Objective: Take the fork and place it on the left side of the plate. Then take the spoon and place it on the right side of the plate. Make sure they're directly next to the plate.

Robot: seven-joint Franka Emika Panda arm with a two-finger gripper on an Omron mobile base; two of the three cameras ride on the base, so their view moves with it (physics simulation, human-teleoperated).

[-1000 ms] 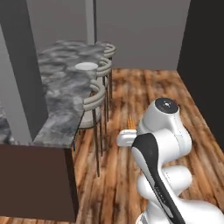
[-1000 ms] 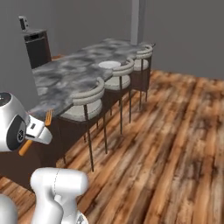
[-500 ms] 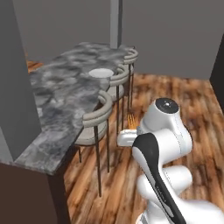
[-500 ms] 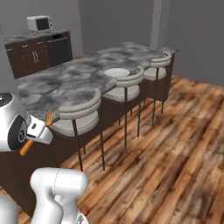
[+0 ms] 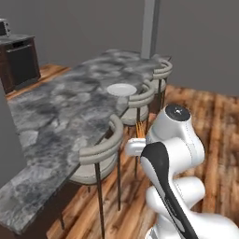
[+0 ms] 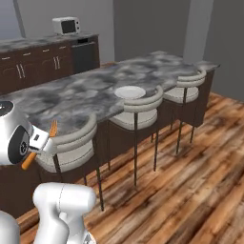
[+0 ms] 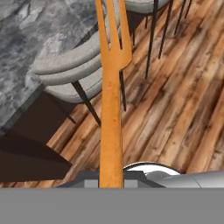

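"Where is the fork [image 6: 42, 144]?"
"The gripper [image 6: 38, 143] is clamped on it, up in the air near a stool [image 6: 71, 143]."
"And the plate [image 6: 130, 92]?"
"Far off on the counter [image 6: 86, 95], by the middle stool."

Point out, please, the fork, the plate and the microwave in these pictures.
fork [image 7: 111, 113], hand view, middle of its orange handle.
plate [image 6: 130, 92], right base view, its flat centre, on the marble counter.
microwave [image 6: 66, 25], right base view, its front face.
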